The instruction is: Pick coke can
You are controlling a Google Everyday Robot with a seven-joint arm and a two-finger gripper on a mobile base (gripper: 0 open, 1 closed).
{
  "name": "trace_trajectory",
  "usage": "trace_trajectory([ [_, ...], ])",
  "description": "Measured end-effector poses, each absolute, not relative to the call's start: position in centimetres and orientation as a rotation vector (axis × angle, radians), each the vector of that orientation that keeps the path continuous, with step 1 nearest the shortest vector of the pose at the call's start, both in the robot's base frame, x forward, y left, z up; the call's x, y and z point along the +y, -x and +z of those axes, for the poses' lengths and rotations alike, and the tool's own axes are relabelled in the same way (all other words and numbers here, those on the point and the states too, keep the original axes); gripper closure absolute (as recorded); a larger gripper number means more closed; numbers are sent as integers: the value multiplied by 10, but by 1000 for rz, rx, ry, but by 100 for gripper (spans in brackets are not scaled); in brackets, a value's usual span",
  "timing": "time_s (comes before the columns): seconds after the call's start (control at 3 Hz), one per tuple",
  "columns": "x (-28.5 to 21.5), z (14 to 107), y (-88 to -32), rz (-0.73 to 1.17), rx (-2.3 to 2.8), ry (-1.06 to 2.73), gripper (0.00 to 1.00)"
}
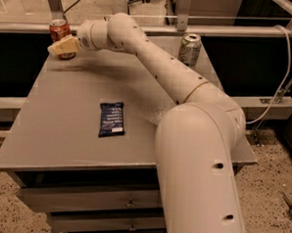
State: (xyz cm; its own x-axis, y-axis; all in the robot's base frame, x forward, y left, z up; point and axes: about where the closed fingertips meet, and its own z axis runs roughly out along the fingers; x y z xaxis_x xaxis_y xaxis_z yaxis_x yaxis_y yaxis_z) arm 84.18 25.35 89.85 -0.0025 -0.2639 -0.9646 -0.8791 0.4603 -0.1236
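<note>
The coke can (pixel 59 29), red-orange with a silver top rim, stands upright at the far left corner of the grey table (pixel 62 119). My gripper (pixel 61 46) reaches across the table on the long white arm and sits right in front of the can's lower half, covering it. The arm (pixel 154 60) stretches from the lower right to the far left.
A pale green-and-white can (pixel 189 49) stands at the far right of the table. A dark blue snack packet (pixel 111 119) lies flat near the table's middle. The table has drawers (pixel 92 201) below its front edge. A rail and glass partition (pixel 200 23) run behind.
</note>
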Motion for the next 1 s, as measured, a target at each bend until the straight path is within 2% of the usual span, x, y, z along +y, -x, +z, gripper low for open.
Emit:
trace_trajectory([
  [0.67, 276, 892, -849, 691, 1511, 1030, 47],
  [1.0, 270, 899, -844, 700, 1487, 1015, 70],
])
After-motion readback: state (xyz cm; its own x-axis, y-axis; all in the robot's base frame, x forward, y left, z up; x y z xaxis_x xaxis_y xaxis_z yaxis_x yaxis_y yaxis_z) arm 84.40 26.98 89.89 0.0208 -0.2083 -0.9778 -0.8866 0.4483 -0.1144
